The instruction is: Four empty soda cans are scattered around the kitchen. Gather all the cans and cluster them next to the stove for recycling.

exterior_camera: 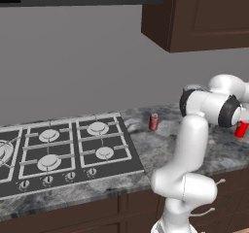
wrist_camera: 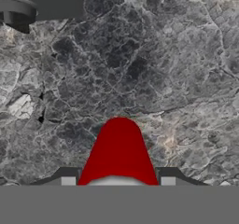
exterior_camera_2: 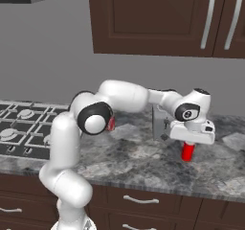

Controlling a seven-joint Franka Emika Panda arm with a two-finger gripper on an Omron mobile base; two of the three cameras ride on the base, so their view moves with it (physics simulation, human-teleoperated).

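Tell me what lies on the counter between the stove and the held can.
In the left base view, another soda can stands on the granite between the stove and the held can.
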